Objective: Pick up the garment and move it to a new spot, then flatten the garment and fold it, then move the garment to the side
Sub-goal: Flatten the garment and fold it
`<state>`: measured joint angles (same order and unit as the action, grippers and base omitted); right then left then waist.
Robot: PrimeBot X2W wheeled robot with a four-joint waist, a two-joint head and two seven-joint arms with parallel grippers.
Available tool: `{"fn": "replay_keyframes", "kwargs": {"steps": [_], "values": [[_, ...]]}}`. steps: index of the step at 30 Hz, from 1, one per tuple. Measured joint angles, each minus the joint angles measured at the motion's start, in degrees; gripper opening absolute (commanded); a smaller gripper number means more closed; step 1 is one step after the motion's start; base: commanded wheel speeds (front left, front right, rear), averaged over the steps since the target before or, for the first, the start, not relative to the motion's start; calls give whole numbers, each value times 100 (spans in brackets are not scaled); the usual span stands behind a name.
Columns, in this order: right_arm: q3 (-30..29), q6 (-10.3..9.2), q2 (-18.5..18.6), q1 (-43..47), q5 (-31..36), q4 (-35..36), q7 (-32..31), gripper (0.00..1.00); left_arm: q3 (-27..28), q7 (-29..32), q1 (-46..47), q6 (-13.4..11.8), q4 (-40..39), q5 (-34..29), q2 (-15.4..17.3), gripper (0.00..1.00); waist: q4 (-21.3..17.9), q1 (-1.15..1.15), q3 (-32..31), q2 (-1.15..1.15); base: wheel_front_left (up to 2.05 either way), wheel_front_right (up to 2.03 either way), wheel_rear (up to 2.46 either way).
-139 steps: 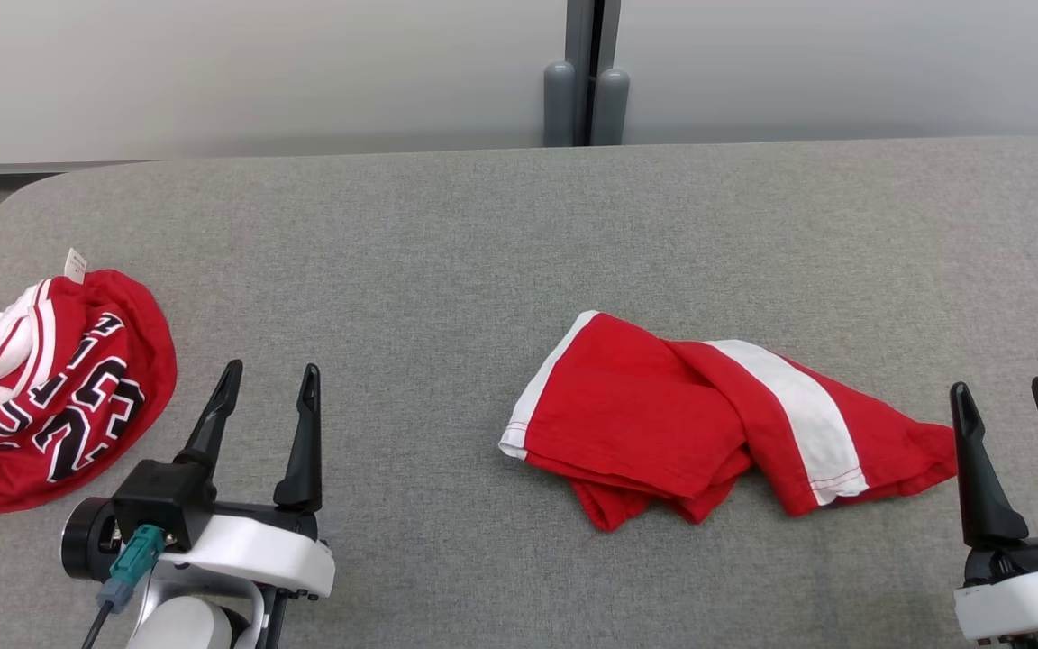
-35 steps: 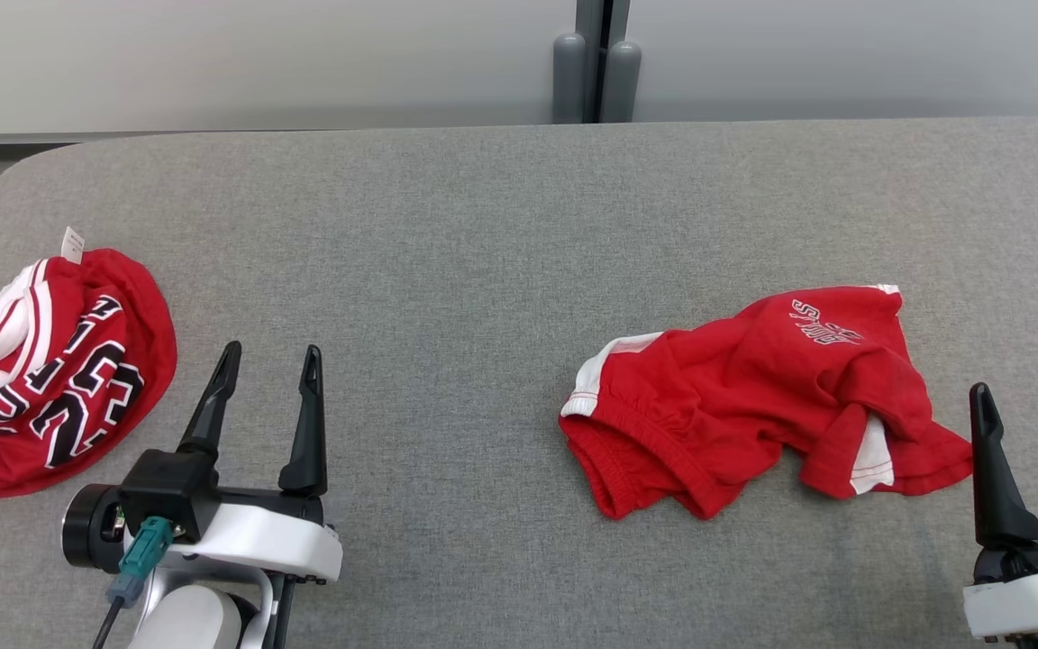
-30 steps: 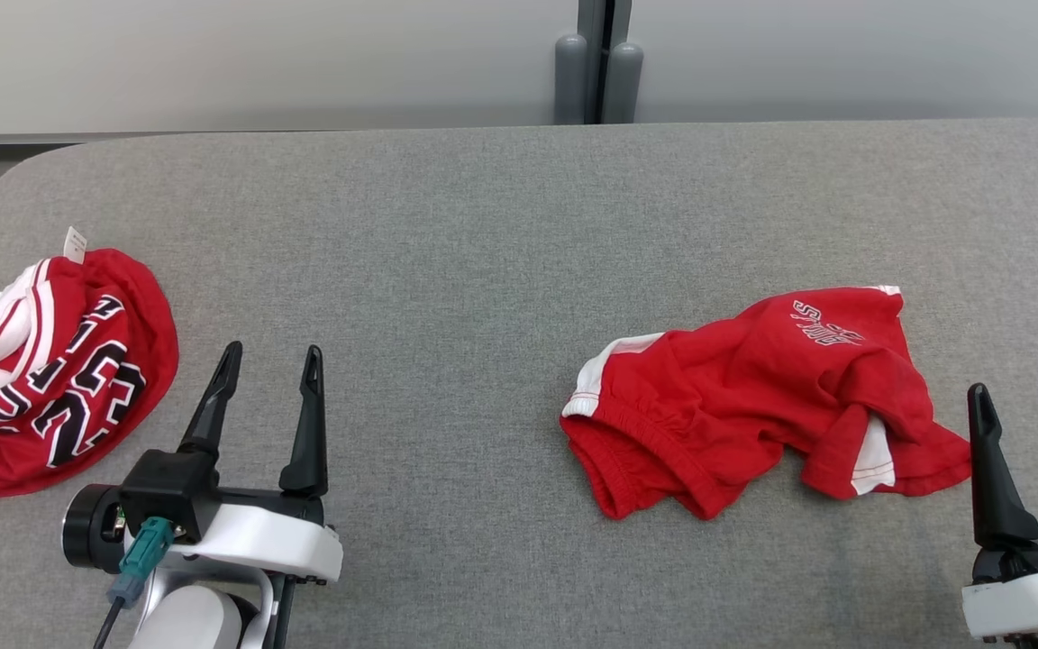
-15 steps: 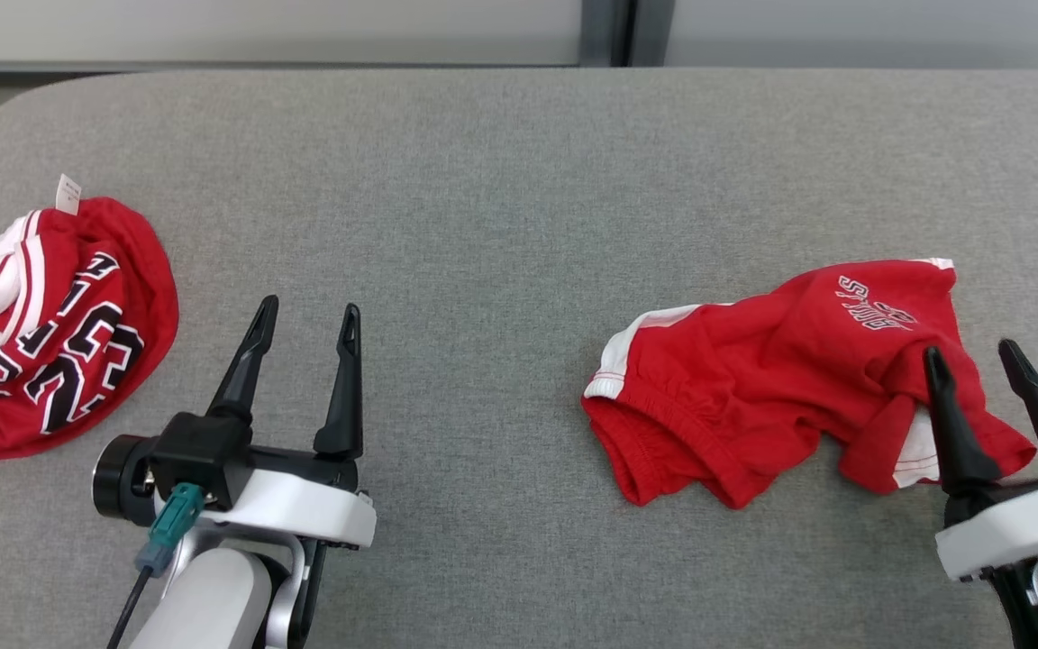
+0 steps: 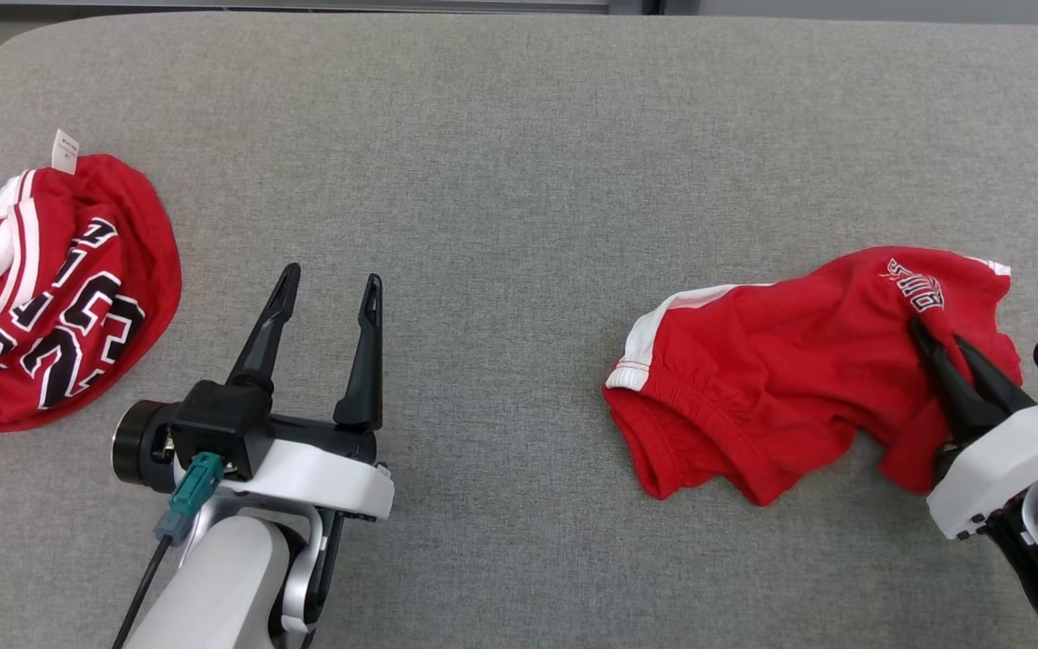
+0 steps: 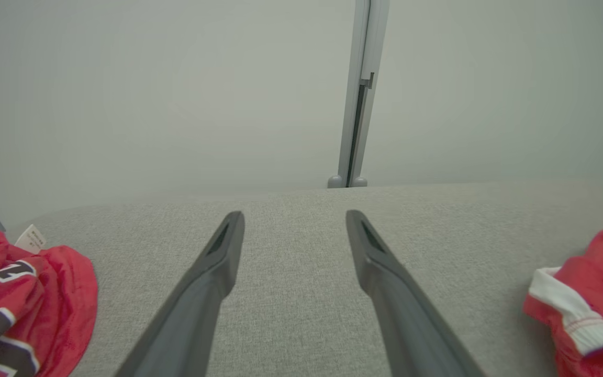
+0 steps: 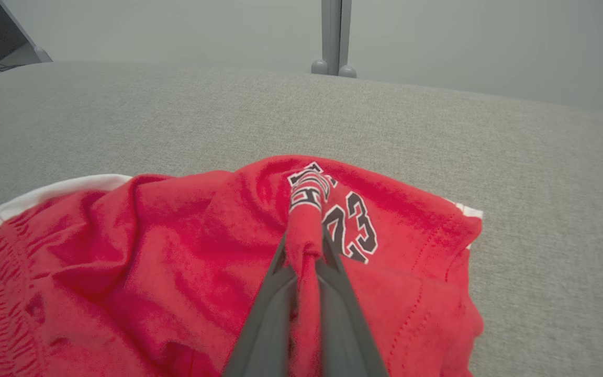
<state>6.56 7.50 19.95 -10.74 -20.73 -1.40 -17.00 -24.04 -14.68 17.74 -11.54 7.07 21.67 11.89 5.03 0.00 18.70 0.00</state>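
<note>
The right gripper (image 5: 935, 335) is pinching a raised fold of the red shorts (image 5: 753, 361), which are lying crumpled at the right of the grey padded table (image 5: 501, 135). The left gripper (image 5: 332, 276) is hovering over bare table with fingers apart, beside a red jersey (image 5: 50, 288).

Garment (image 5: 780, 379) at 3 o'clock: red, white side band, black-and-white print. Jersey (image 5: 77, 297) at 9 o'clock: red, white stripes, black numerals. Tabletop (image 5: 501, 135): grey
</note>
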Motion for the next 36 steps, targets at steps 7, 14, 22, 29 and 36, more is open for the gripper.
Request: {"fn": "replay_keyframes", "kwargs": {"steps": [7,14,22,29,36], "values": [[-91,1,-187,749,400,594,283,0,32,-19,7,22,16,-38,-3,100,-97,0,-45,0,0,0,0],[-16,1,-655,1703,712,190,617,0,75,-22,-77,22,32,-22,9,100,-235,-1,-111,0,0,0,0],[-5,10,-1066,1651,831,-590,1294,100,111,-23,-125,-9,29,1,27,100,-294,-1,-220,0,0,0,0],[-19,5,-1210,1608,698,-307,2087,100,252,-31,-390,-91,-11,54,79,100,-321,0,-455,0,0,0,0],[-199,5,-1152,1778,597,477,2288,100,315,-31,-675,-147,-109,105,145,100,-381,0,-725,0,0,0,0]]}}
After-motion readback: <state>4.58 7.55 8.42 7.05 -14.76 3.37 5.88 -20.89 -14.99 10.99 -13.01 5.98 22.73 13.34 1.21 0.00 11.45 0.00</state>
